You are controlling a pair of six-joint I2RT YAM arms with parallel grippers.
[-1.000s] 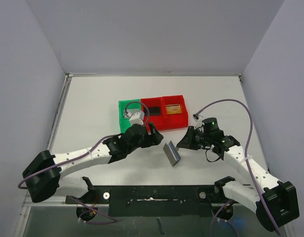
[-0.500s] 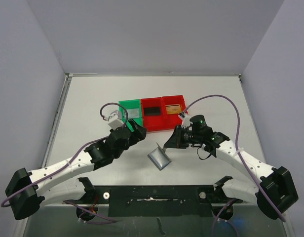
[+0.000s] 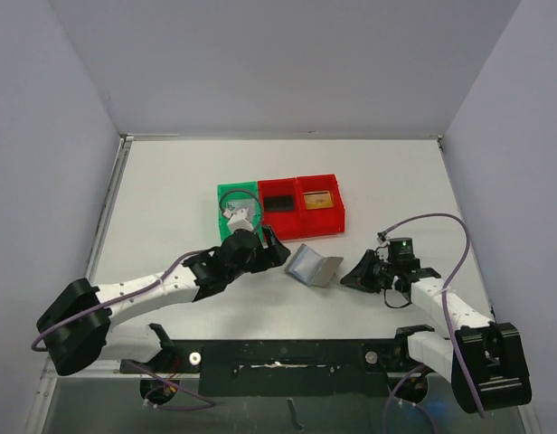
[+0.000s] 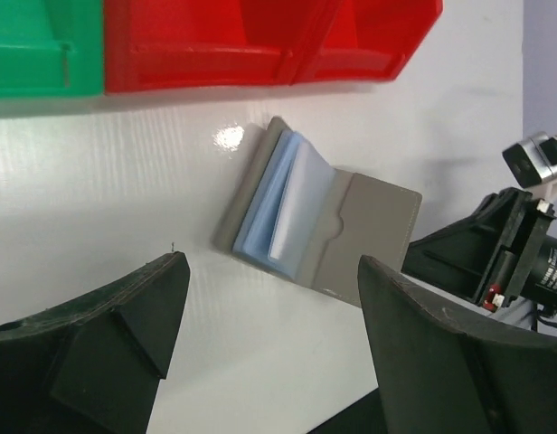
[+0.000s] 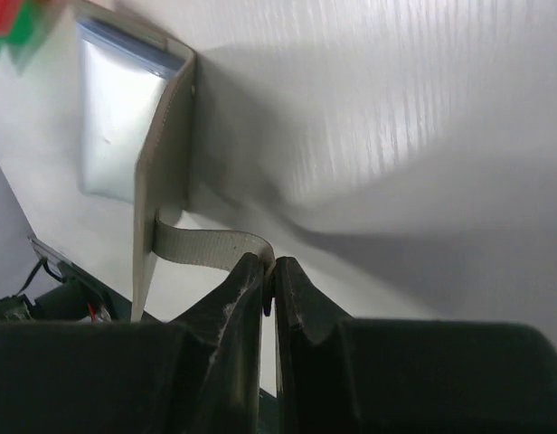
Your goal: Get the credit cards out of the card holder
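The card holder [image 3: 316, 266] lies folded open on the table in front of the red bins, bluish-grey pockets up [image 4: 325, 228]. A silvery-grey credit card [image 4: 300, 201] sits in its pockets, also seen in the right wrist view [image 5: 114, 125]. My right gripper [image 3: 349, 278] is low at the holder's right side, shut on its small strap tab [image 5: 206, 247]. My left gripper [image 3: 277, 250] hovers open just left of the holder, and its two fingers [image 4: 125, 334] frame bare table short of the holder's near edge.
A green bin [image 3: 226, 197] and two red bins [image 3: 301, 221] stand in a row just behind the holder. The middle bin holds a flat dark item [image 3: 279, 202], the right one a yellowish item [image 3: 318, 198]. Cables loop over both arms.
The right gripper has drawn back to the right and down with the tab, so the once upright holder now lies open. The left arm swung left, then back beside the holder.
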